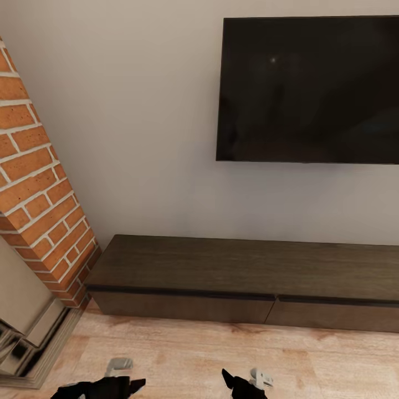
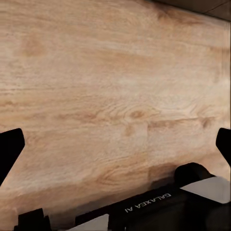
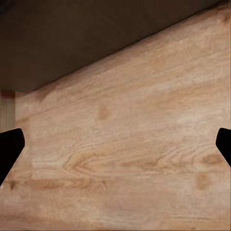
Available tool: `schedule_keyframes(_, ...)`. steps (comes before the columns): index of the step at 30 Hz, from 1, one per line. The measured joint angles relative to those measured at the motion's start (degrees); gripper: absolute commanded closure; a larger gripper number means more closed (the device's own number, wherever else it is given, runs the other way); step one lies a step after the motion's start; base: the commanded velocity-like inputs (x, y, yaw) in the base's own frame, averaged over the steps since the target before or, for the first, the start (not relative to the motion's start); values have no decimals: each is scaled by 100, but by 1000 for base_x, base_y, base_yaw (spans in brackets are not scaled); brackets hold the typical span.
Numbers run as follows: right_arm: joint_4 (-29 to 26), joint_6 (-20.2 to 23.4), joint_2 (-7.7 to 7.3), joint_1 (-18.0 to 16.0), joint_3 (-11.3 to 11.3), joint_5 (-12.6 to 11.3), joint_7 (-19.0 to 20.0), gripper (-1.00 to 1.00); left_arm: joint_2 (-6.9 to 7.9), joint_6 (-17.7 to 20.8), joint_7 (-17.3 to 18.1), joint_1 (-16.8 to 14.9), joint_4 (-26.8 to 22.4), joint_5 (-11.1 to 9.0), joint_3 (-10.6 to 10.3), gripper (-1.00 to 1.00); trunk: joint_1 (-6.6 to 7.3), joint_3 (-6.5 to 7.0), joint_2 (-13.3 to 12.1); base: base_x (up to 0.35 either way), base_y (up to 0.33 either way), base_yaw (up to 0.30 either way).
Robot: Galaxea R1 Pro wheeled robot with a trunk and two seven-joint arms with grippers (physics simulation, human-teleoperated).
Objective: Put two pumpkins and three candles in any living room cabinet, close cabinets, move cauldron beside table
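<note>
- Currently I am looking down from the head camera at the cabinet (image 1: pixel 244 277), a long low dark-brown unit standing against the far wall, with its two wide drawer fronts both closed flush.
- A large black television (image 1: pixel 308 88) hangs on the pale wall above the cabinet's right part.
- To the left, a slanted column of orange brick (image 1: pixel 39 183) rises beside the cabinet's left end, with a grey-beige fireplace surround (image 1: pixel 25 327) below it.
- Pale wooden floor (image 1: pixel 183 354) lies between me and the cabinet.
- My left gripper (image 1: pixel 119 382) and right gripper (image 1: pixel 244 383) sit at the near edge of the head view, just above the floor.
- Through both wrist cameras the dark fingertips stand far apart at the picture edges with only floorboards between them, so both sets of jaws are released and hold nothing.
- The right wrist camera also catches the cabinet's dark front (image 3: pixel 72 38) near that arm.
- My judgement is that this is an approach or search step, as I carry nothing to store.
- To do it well, I would turn the base slowly to find the pumpkins and candles, keep the arms tucked low clear of the brick, and leave the drawers shut until something is in hand.
</note>
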State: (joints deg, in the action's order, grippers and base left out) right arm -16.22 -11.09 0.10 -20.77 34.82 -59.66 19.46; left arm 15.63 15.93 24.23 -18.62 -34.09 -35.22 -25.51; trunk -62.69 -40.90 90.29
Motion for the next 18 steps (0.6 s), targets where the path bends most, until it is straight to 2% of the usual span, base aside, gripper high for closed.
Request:
schedule_keyframes(3,-27,-1,-129,-6,-119,-70,446,-100,158,463,256,-5,-468,7,298,-100,0,0,0,0,0,0)
schedule_keyframes(5,-37,1,-171,-13,-312,-200,647,-100,271,790,430,-6,-890,9,522,-100,0,0,0,0,0,0)
schedule_keyframes(6,-38,0,-182,-18,-432,-281,686,-100,324,914,497,-7,-1107,10,629,-100,0,0,0,0,0,0)
schedule_keyframes(7,-39,-3,-191,-25,-671,-440,715,-100,383,1063,556,-7,-1411,7,774,-100,0,0,0,0,0,0)
schedule_keyframes(9,-45,-36,-196,-36,-1059,-696,741,-100,427,1197,594,-7,-1777,18,913,-100,0,0,0,0,0,0)
schedule_keyframes(10,-45,-53,-197,-41,-1232,-789,745,-100,439,1237,604,-7,-1918,17,957,-100,0,0,0,0,0,0)
schedule_keyframes(16,-43,-83,-177,-132,-1803,-982,745,-100,454,1300,625,-5,-2261,6,1034,-100,0,0,0,0,0,0)
schedule_keyframes(18,-47,-80,-174,-224,-2131,-1118,748,-100,454,1314,633,-6,-2317,2,1058,-100,0,0,0,0,0,0)
